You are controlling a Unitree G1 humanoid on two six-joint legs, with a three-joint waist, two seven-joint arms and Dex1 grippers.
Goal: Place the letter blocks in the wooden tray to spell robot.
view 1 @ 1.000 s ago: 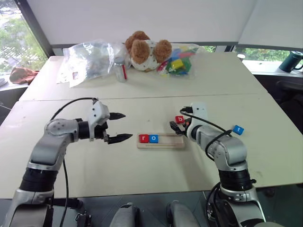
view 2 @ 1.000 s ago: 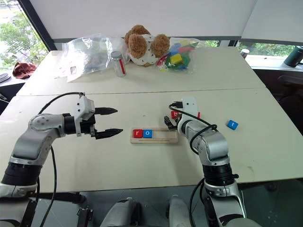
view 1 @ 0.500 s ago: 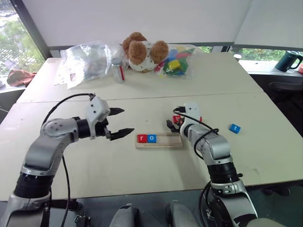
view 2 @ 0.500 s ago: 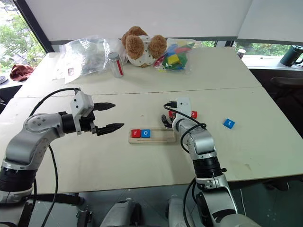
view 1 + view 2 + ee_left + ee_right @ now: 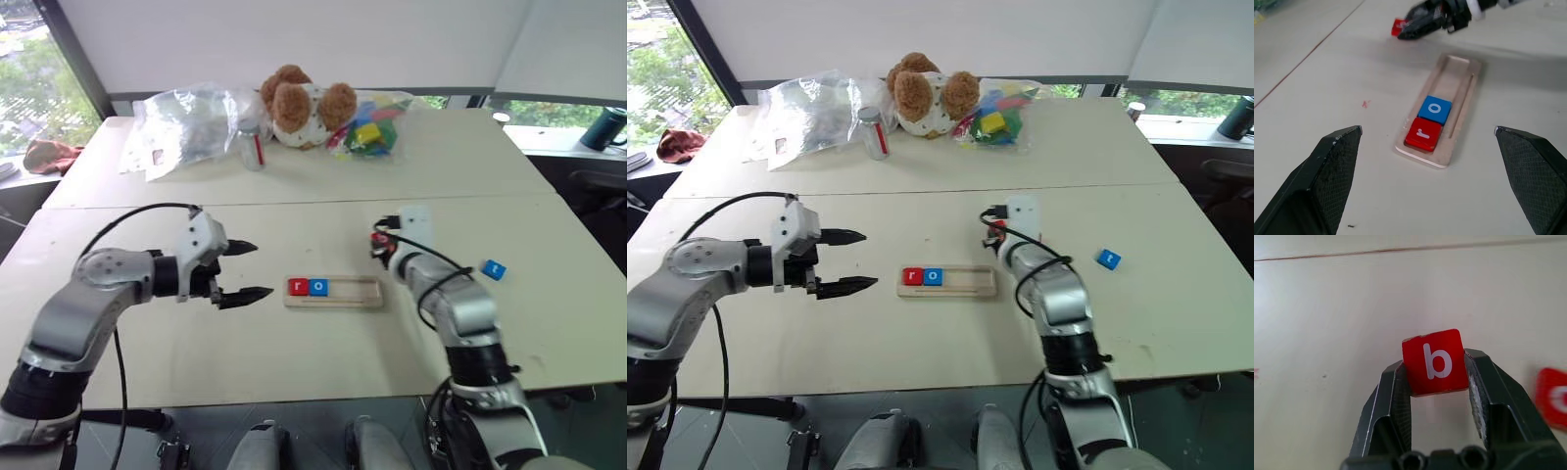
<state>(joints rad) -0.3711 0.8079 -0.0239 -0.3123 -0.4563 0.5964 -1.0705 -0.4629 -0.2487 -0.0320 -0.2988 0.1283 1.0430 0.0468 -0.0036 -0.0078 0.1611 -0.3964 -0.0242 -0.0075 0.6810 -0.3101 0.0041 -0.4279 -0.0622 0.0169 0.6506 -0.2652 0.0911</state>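
Note:
The wooden tray (image 5: 355,293) lies at the table's middle, with a red r block (image 5: 298,287) and a blue o block (image 5: 317,287) side by side at its left end. Just behind the tray's right end, my right gripper (image 5: 377,238) is shut on a red b block (image 5: 1436,362). A second red block (image 5: 1553,399) lies on the table close by. To the right lies a blue t block (image 5: 494,268). My left gripper (image 5: 261,267) hangs open and empty to the left of the tray.
At the back of the table are a teddy bear (image 5: 299,103), clear plastic bags (image 5: 186,122), a small bottle (image 5: 252,145) and a bag of coloured toy blocks (image 5: 367,127). A dark mug (image 5: 601,127) stands far right. A seam (image 5: 294,203) runs between the two tabletops.
My right gripper has shut on the red b block and shifted slightly right. The left arm has drawn back slightly, still open.

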